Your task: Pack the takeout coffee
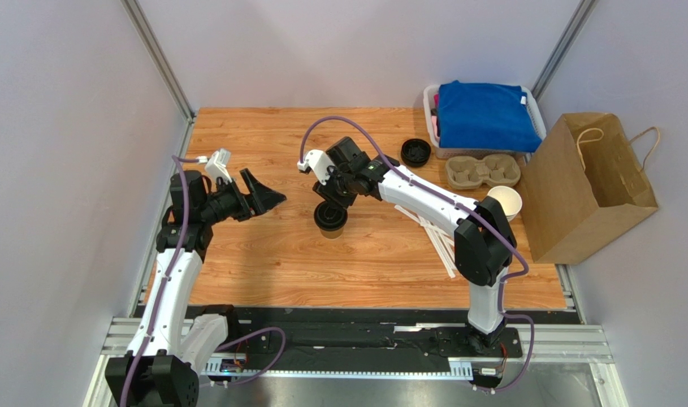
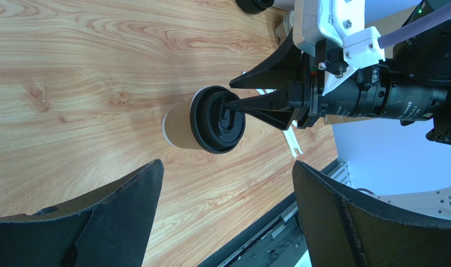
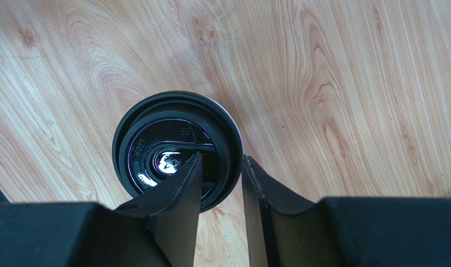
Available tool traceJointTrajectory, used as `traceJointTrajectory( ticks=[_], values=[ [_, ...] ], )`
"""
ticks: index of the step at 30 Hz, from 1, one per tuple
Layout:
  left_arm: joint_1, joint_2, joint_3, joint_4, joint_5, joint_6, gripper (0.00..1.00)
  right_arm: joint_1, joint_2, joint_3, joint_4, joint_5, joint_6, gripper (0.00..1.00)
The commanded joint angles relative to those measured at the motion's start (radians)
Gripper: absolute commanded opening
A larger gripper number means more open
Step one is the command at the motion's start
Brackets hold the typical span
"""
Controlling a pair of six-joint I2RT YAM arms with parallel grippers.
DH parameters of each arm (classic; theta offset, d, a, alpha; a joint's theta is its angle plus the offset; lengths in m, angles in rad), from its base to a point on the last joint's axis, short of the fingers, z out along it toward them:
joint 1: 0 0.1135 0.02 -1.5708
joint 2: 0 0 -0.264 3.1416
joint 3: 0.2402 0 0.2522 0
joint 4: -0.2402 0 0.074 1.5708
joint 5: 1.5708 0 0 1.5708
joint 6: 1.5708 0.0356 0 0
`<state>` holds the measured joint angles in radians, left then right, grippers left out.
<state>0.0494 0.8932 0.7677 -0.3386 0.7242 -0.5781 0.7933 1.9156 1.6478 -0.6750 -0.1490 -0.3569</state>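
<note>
The takeout coffee [image 1: 330,218], a small brown paper cup under a black lid, stands upright mid-table. My right gripper [image 1: 331,202] hovers right over it. In the right wrist view the right gripper [image 3: 222,157] is open a little: one finger lies over the lid [image 3: 155,139], the other just outside its rim, with a gap between them. From the left wrist view the cup [image 2: 180,125] stands ahead, the right gripper [image 2: 229,94] at its lid. My left gripper [image 1: 266,188] is to the cup's left, wide open and empty [image 2: 226,164].
A brown paper bag [image 1: 589,191] stands open at the right edge. Next to it are a cardboard cup carrier [image 1: 483,171], a loose black lid [image 1: 416,152], a white-rimmed cup [image 1: 506,202] and a bin holding a blue cloth [image 1: 483,114]. White sticks [image 1: 436,237] lie under the right arm.
</note>
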Motion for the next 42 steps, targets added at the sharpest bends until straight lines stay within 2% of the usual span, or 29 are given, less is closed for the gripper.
traceJointTrajectory(
  ticks=[1,5,9,10,12,13,15,16,17,18,20,22,23,24,29,30,33,36,42],
  values=[
    [0.009,0.003,0.041,0.033,0.023,0.014,0.95,-0.002,-0.003,0.026,0.014,-0.012,0.018,0.37],
    [0.007,0.004,0.045,0.033,0.029,0.023,0.94,0.0,-0.026,0.056,-0.015,-0.006,0.018,0.43],
    [0.009,0.012,0.05,0.033,0.058,0.052,0.94,-0.016,-0.075,0.127,-0.07,-0.007,0.036,0.54],
    [0.009,0.019,0.05,0.045,0.09,0.055,0.93,-0.031,-0.085,0.153,-0.093,-0.026,0.044,0.59],
    [0.009,0.032,0.044,0.078,0.144,0.041,0.9,-0.054,-0.118,0.171,-0.126,-0.069,0.071,0.63],
    [0.009,0.047,0.026,0.137,0.194,0.017,0.86,-0.081,-0.127,0.176,-0.132,-0.128,0.108,0.66],
    [0.001,0.068,-0.002,0.199,0.228,-0.026,0.78,-0.109,-0.156,0.164,-0.143,-0.191,0.145,0.67],
    [-0.008,0.09,-0.007,0.24,0.228,-0.06,0.7,-0.135,-0.167,0.138,-0.141,-0.28,0.198,0.67],
    [-0.017,0.104,-0.008,0.257,0.228,-0.068,0.66,-0.15,-0.173,0.12,-0.141,-0.332,0.226,0.66],
    [-0.046,0.128,-0.01,0.277,0.225,-0.075,0.58,-0.166,-0.174,0.103,-0.133,-0.439,0.264,0.65],
    [-0.098,0.159,-0.01,0.332,0.213,-0.104,0.53,-0.201,-0.167,0.039,-0.112,-0.562,0.378,0.59],
    [-0.159,0.21,-0.008,0.404,0.199,-0.132,0.45,-0.215,-0.156,-0.003,-0.063,-0.696,0.438,0.48],
    [-0.174,0.225,-0.011,0.421,0.195,-0.143,0.42,-0.215,-0.156,-0.04,-0.042,-0.73,0.496,0.45],
    [-0.181,0.252,-0.022,0.438,0.196,-0.153,0.35,-0.215,-0.158,-0.06,0.007,-0.754,0.525,0.43],
    [-0.249,0.348,-0.022,0.486,0.23,-0.178,0.2,-0.246,-0.096,-0.128,0.118,-0.879,0.692,0.26],
    [-0.259,0.38,-0.012,0.487,0.236,-0.174,0.14,-0.258,-0.081,-0.131,0.136,-0.897,0.705,0.22],
    [-0.29,0.452,0.004,0.522,0.244,-0.19,0.05,-0.263,-0.053,-0.152,0.192,-0.911,0.752,0.21],
    [-0.301,0.527,0.027,0.545,0.259,-0.21,0.0,-0.264,-0.035,-0.169,0.229,-0.906,0.788,0.2],
    [-0.301,0.671,0.065,0.578,0.291,-0.23,0.0,-0.279,0.028,-0.187,0.259,-0.899,0.828,0.18]
  ],
)
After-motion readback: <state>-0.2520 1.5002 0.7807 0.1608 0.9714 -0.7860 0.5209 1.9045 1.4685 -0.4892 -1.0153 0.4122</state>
